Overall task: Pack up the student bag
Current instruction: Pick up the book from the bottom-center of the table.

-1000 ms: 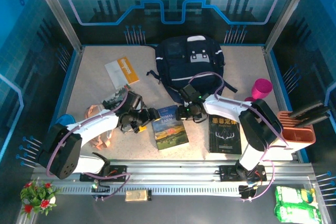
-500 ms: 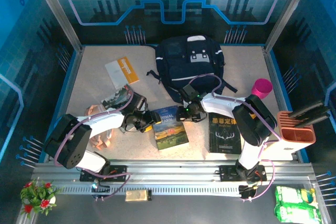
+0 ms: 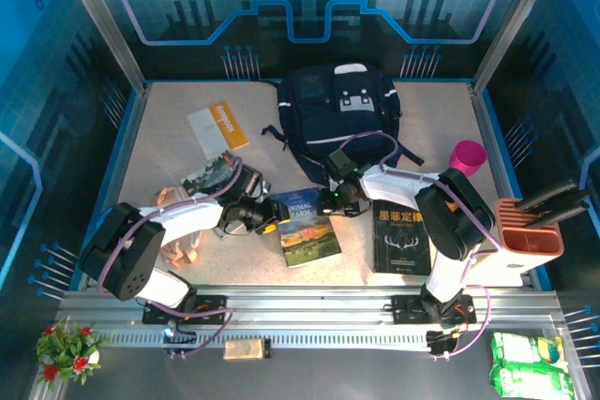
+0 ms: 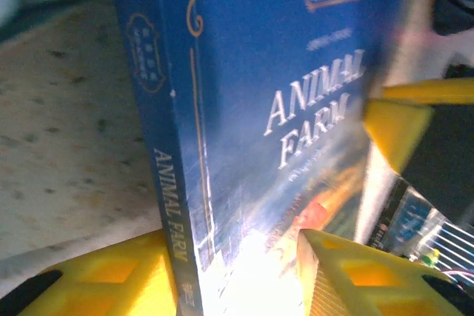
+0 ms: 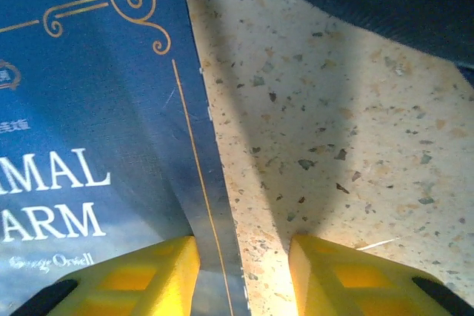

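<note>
Left gripper (image 4: 237,246) and right gripper (image 5: 241,249) straddle opposite edges of the book (image 3: 307,231): right part-open, unclamped; left's hold cannot be told.

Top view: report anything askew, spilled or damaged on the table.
Nothing spilled or visibly damaged. The Animal Farm book lies skewed on the table, with the left gripper at its left edge and the right gripper at its far right corner. The black book beside it lies straight.

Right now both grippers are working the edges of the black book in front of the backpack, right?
No: the left gripper and right gripper are at the edges of the blue Animal Farm book in front of the backpack; both wrist views show its title.
</note>
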{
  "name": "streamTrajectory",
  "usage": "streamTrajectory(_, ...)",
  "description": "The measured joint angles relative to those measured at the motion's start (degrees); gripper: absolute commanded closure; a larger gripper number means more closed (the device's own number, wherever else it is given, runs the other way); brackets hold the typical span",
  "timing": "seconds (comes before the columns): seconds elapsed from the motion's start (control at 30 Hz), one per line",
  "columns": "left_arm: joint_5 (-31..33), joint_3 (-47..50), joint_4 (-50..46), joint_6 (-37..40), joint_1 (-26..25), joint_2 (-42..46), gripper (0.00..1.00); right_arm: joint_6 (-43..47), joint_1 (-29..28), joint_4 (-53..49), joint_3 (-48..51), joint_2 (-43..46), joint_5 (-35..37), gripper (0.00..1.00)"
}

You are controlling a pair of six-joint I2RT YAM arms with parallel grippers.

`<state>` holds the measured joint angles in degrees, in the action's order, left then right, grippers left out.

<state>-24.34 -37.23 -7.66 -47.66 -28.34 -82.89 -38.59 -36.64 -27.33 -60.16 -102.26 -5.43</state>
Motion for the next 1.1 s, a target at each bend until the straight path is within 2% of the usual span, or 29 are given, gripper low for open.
streamTrajectory(0.2, -1.8, 0.9, 6.1, -0.3, -0.6, 3.5, 0.62, -0.4, 0.5, 0.0, 0.1, 0.0, -0.7, 0.67)
streamTrajectory(0.57, -1.7, 1.3, 8.4, -2.0, -1.5, -2.4, 0.71, -0.4, 0.5, 1.2, 0.7, 0.1, -1.3, 0.67)
streamTrajectory(0.83, 1.5, -0.7, 4.8, -1.9, -1.9, -2.2, 0.90, 0.3, 0.5, 3.3, 3.2, 2.7, -0.1, 0.57)
streamTrajectory(0.97, 5.0, -2.7, -0.3, -1.2, -2.0, 1.7, 0.97, 1.1, 0.4, 4.7, 4.5, 6.6, 0.1, 0.44)
streamTrajectory(1.1, 8.4, -4.6, -5.7, 1.0, -0.7, 7.4, 1.00, 0.9, 0.5, 8.9, 6.3, 13.5, 0.6, 0.36)
